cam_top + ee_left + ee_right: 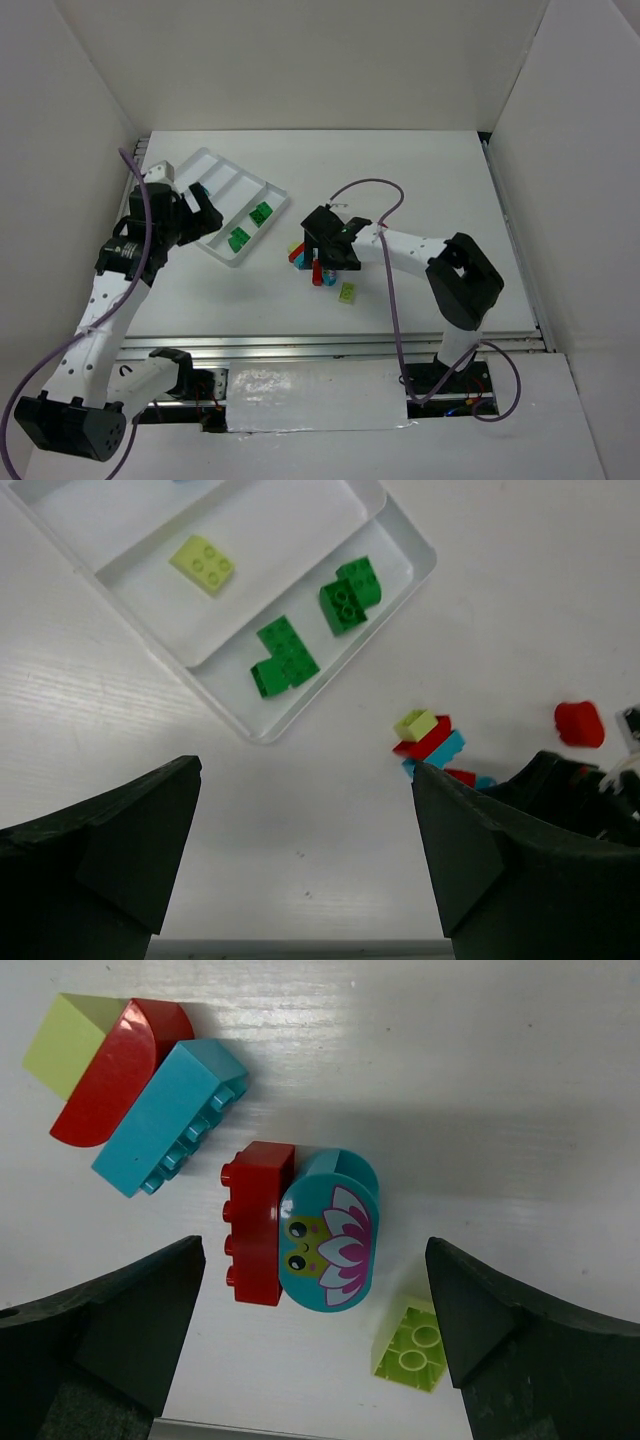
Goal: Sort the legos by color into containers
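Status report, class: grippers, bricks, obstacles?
Left gripper open, empty. Right gripper open over loose bricks. Green bricks, one yellow brick in tray. Nothing blocking.

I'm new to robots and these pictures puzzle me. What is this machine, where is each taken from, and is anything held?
Two robot arms stand at the near edge of a table. One picture looks down from above. The other two come from cameras on each wrist, and the dark wedges are fingers. The left pincer and right pincer are both open, holding nothing. A white tray holds green bricks and a pale yellow brick. A red brick and teal brick lie under the right pincer.
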Motion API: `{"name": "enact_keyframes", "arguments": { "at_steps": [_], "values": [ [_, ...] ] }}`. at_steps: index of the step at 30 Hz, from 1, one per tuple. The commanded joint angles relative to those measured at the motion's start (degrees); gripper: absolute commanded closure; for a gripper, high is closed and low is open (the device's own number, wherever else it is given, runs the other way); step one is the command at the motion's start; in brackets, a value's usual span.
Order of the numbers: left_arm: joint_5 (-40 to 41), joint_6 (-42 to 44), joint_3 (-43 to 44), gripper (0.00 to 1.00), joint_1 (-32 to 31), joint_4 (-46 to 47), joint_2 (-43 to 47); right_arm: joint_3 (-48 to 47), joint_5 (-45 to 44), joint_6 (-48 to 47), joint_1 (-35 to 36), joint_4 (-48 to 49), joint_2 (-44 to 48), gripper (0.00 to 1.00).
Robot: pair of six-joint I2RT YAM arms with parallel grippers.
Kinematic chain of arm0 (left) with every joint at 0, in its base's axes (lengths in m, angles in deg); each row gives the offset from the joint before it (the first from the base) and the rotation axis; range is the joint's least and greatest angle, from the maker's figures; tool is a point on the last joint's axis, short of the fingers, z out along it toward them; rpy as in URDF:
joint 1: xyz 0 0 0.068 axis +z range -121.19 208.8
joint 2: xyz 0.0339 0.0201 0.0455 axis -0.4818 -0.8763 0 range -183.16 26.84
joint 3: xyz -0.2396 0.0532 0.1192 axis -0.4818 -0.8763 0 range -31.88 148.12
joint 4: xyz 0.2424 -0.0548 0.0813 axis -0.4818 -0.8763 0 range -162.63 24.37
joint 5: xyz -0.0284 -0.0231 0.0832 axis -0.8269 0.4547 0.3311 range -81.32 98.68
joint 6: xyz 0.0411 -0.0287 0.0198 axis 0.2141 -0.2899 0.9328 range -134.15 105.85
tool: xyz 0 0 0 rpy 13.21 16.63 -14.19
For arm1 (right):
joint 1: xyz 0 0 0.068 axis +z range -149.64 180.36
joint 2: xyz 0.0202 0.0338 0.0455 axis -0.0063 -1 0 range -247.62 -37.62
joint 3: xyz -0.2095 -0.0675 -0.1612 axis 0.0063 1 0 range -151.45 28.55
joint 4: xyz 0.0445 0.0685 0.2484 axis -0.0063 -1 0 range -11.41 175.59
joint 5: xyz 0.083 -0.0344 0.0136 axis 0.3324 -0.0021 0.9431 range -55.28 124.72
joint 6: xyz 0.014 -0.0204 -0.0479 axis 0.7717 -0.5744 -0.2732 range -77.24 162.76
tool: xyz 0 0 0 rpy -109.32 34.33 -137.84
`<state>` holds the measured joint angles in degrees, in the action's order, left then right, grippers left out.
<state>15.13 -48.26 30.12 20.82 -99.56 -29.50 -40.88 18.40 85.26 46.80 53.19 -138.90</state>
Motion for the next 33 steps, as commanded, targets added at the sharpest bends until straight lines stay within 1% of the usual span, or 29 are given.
{"name": "enact_keyframes", "arguments": {
  "at_steps": [1,5,9,11,13,14,16,17,18,21,22,23,24,25,26,27,28,29,30,31,32,33],
  "values": [
    [-2.15,4.92,-2.49,0.01,0.08,-1.57,3.86,-2.11,0.14,0.48,0.67,1.2,-1.64,0.02],
    [-1.71,6.16,-5.13,0.01,0.08,-2.37,5.44,-2.73,0.5,0.57,1.2,1.64,-4.36,0.05],
    [-2.76,6.42,-8.11,0.01,0.08,-1.32,5.97,-3.35,-1.61,0.83,1.2,0.32,-6.56,0.1],
    [-3.82,6.51,-8.73,0.01,0.17,-0.87,5.89,-2.73,-1.18,0.57,1.29,1.02,-6.83,0.14],
    [-4.52,6.68,-9.09,0.01,0.08,-0.61,5.62,-2.2,-0.91,0.04,1.29,1.81,-6.92,0.28],
    [-4.87,6.77,-9.0,0.01,0.17,-0.7,5.45,-1.94,-0.74,-0.31,1.29,2.34,-6.66,0.43],
    [-5.14,6.6,-9.0,0.01,0.17,-0.43,5.54,-1.32,-1.87,-1.1,1.81,3.49,-5.35,0.57],
    [-5.84,6.34,-9.17,0.01,0.08,-0.35,5.71,-0.98,-2.4,-1.63,2.08,3.75,-4.55,0.97],
    [-5.93,6.07,-9.35,0.0,0.08,-0.08,5.97,-0.88,-3.27,-2.59,2.43,4.45,-3.59,1.0],
    [-12.24,3.09,-10.93,0.0,0.17,2.02,6.68,-0.71,-5.74,-6.37,4.36,5.33,1.94,1.0],
    [-14.78,1.95,-11.54,0.01,0.17,4.64,6.68,-0.19,-6.7,-7.42,5.15,6.03,6.05,1.0],
    [-20.99,-0.15,-12.68,0.01,0.08,6.06,6.5,1.04,-5.93,-10.74,6.46,8.12,8.18,1.0],
    [-24.01,-1.47,-13.21,0.01,0.17,7.64,6.07,1.75,-4.62,-12.86,7.17,9.54,10.55,1.0],
    [-26.73,-4.36,-14.35,0.0,0.08,11.05,5.19,3.41,-1.82,-16.27,7.96,11.99,15.01,1.0],
    [-31.46,-6.3,-15.06,0.0,0.08,13.0,4.84,4.47,-0.05,-18.14,9.8,13.4,16.97,1.0],
    [-33.77,-8.24,-15.93,0.01,0.08,15.02,4.4,5.26,1.8,-19.63,10.6,14.72,18.9,1.0],
    [-35.71,-12.0,-17.6,0.0,0.08,19.13,4.04,6.83,5.64,-20.78,11.21,15.78,22.14,1.0],
    [-37.47,-14.04,-18.31,0.0,-0.01,21.26,3.35,7.37,7.07,-21.92,11.83,17.27,23.3,1.0],
    [-41.05,-15.54,-18.92,0.01,-0.1,23.28,2.99,7.81,8.04,-21.93,12.1,17.81,25.14,1.0],
    [-42.91,-18.16,-19.8,0.01,-0.27,27.04,2.2,8.25,9.45,-21.67,12.19,18.51,25.68,1.0],
    [-45.37,-19.23,-19.98,0.01,-0.53,28.47,1.85,8.26,10.16,-21.67,12.36,18.69,26.12,1.0],
    [-46.09,-21.07,-20.16,0.0,-0.88,29.53,1.67,8.17,10.86,-21.67,12.54,18.87,26.56,1.0]
  ]
}}
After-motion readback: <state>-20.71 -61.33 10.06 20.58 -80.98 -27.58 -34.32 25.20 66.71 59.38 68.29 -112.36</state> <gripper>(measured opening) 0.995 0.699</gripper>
